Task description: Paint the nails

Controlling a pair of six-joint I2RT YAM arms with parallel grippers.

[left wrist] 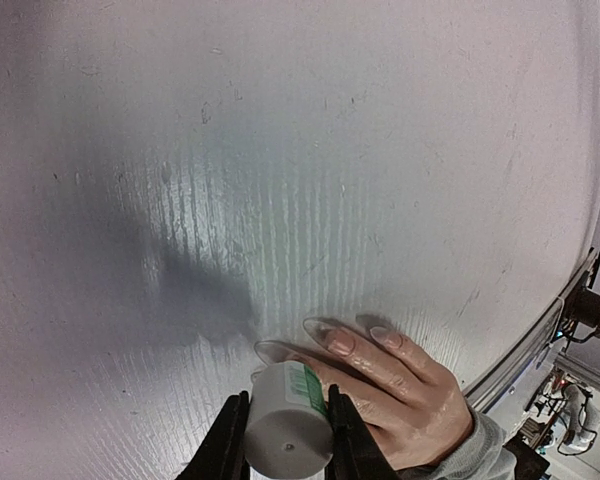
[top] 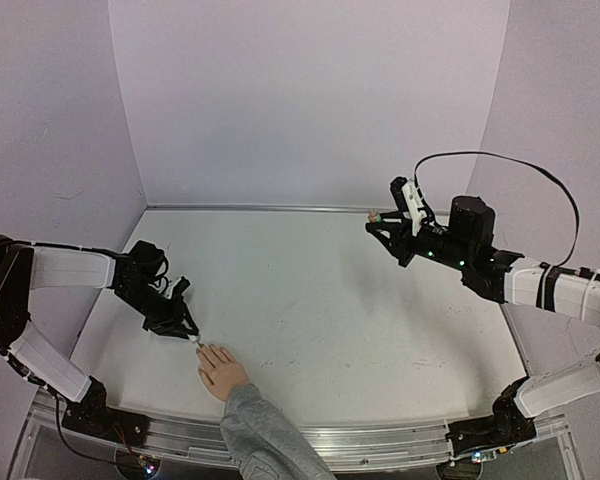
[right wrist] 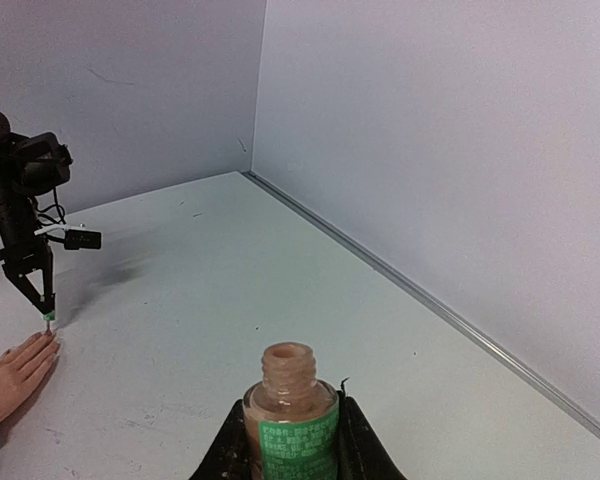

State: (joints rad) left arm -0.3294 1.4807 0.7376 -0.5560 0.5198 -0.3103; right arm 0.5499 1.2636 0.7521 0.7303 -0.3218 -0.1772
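The left gripper pinches the brush cap, its tip just above the nails of the hand, which lies palm down on the table near its front edge. The brush itself sticks out below the cap. The step looks like stroking polish along a nail: it calls for a light, short drag from base to tip, one nail at a time, without pushing the finger. The right gripper clamps the open bottle upright, well apart, and should hold it level
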